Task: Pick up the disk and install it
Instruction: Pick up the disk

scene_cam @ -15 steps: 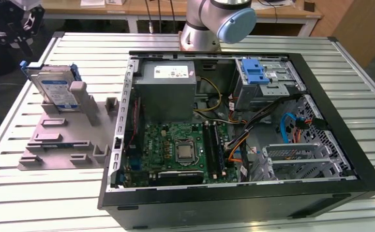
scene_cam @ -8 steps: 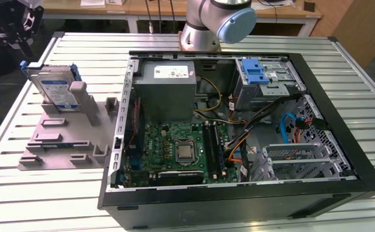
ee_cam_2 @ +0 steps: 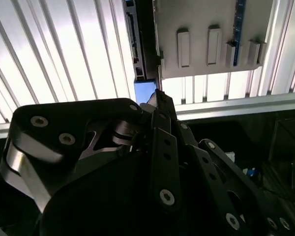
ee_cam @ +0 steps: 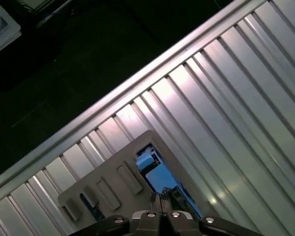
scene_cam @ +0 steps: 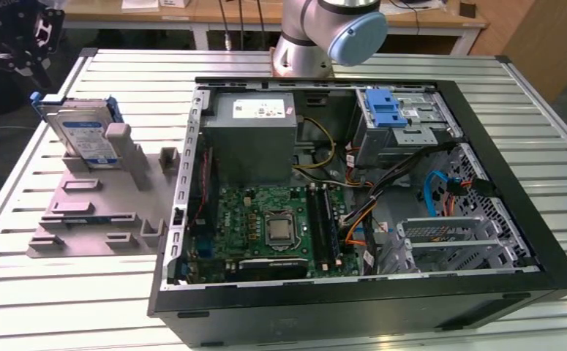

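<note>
The disk, silver-grey with a white-and-blue label and a blue carrier, stands on edge in a grey plastic holder at the exterior view's left, beside the open computer case. My black gripper hangs above and behind it, apart from it. In the first wrist view the gripper has its fingertips together over the disk's blue top edge. The second wrist view shows the gripper just above the blue carrier. Nothing is held.
Inside the case are a grey power-supply box, a green motherboard and a silver cage with a blue latch. The arm's base stands behind the case. All rests on a slatted metal table.
</note>
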